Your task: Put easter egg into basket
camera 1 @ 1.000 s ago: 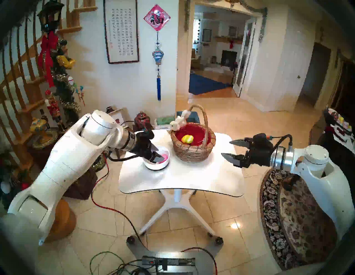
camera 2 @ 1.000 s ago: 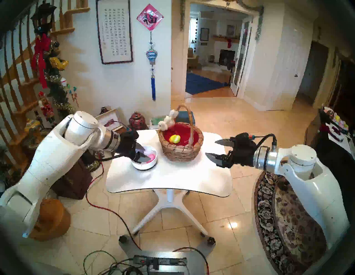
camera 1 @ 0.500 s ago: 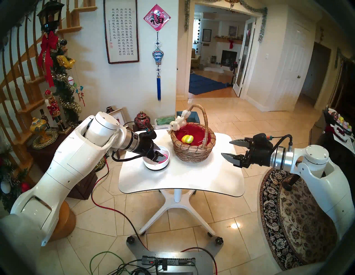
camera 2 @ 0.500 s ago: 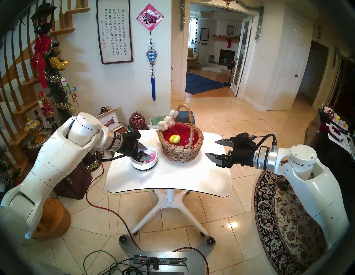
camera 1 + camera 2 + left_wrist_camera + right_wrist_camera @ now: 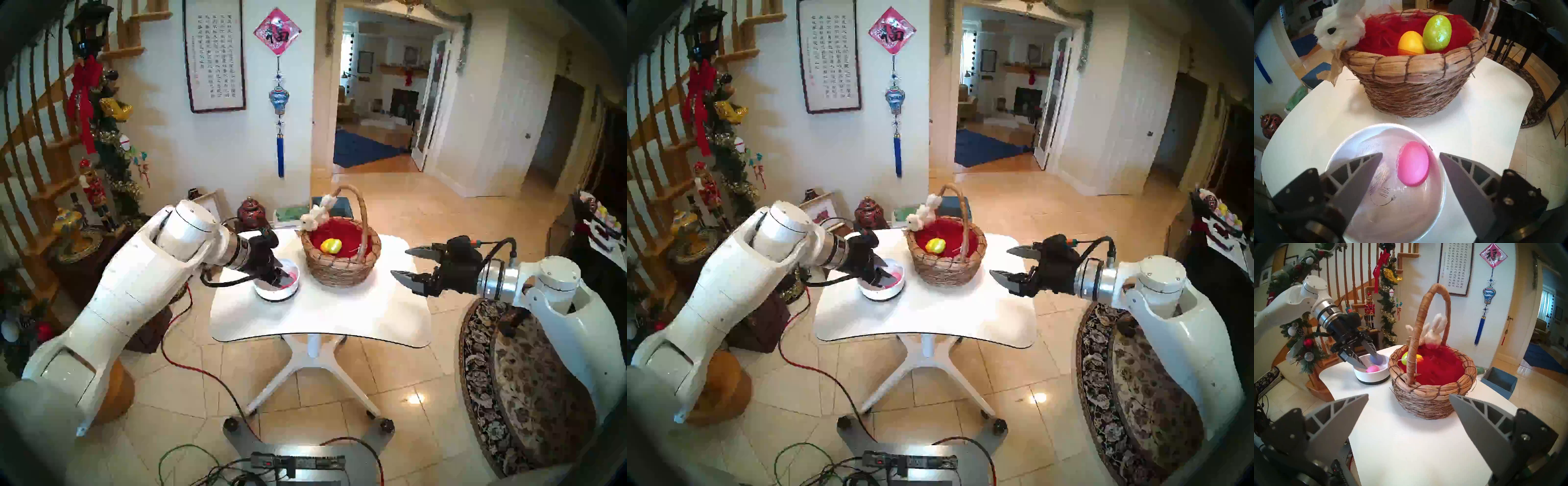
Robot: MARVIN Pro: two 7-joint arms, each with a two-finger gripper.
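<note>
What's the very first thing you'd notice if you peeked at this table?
Probably the woven basket at the table's far side, stuffed with bright red filling, with a white bunny perched on its rim and an orange egg and a glittery green egg inside. Next, the pink egg lying in the white bowl nearer the robot, with the left gripper open around it.

Basket [image 5: 1432,395] opening is crossed by its arched handle [image 5: 1425,324]; plush bunny [image 5: 1434,334] blocks the far rim. White bowl [image 5: 1423,135] stands near the basket, apparently not touching. Near table [image 5: 322,319] surface is bare. Left gripper [image 5: 1410,154] fingers straddle the pink egg [image 5: 1413,164] inside the bowl.
</note>
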